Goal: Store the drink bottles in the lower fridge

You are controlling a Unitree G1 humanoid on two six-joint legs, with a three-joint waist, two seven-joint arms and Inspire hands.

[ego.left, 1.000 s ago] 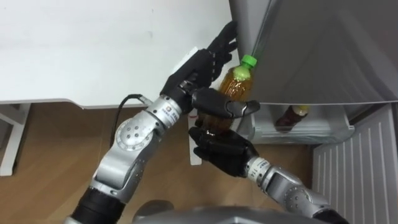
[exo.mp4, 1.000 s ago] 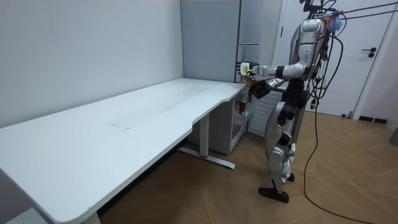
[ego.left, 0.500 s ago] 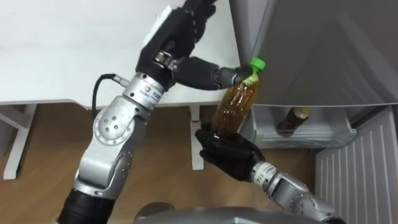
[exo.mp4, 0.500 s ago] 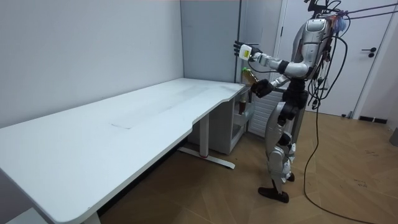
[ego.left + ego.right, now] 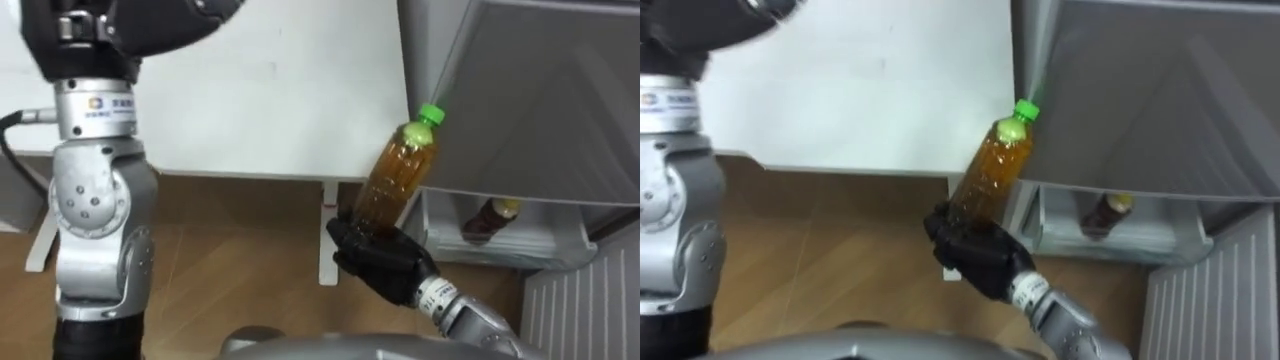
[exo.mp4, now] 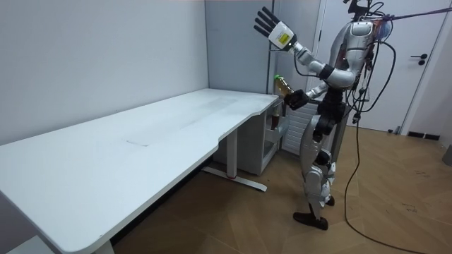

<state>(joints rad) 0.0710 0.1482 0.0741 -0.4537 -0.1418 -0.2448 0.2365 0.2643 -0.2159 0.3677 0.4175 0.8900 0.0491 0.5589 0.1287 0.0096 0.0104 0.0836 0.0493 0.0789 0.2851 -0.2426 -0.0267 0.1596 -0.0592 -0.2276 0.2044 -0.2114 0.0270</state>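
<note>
The robot is standing at the end of a long white bench point(image 6: 141, 134), on a wooden floor point(image 5: 240, 240), with a tall grey fridge point(image 5: 540, 90) just beside the bench's end. In the room view, pale grey walls are running behind the bench and a white door point(image 6: 417, 63) is showing at the room view's right.

The right hand point(image 5: 385, 262) is gripping a tea bottle point(image 5: 395, 180) by its base, fingers curled round it. The bottle (amber liquid, bright green cap) is leaning with its cap toward the fridge's grey front, held in the air above the floor, near the bench's corner. Any print on the bottle is too small to tell.

The left hand point(image 6: 272, 27) is reaching high above the bench's end, fingers spread wide and holding nothing.

Low on the fridge a white compartment point(image 5: 545, 232) is standing open, and a second bottle point(image 5: 492, 218), dark with a yellowish cap, is standing inside it. A white ribbed panel point(image 5: 580, 300) is showing beside that compartment.
</note>
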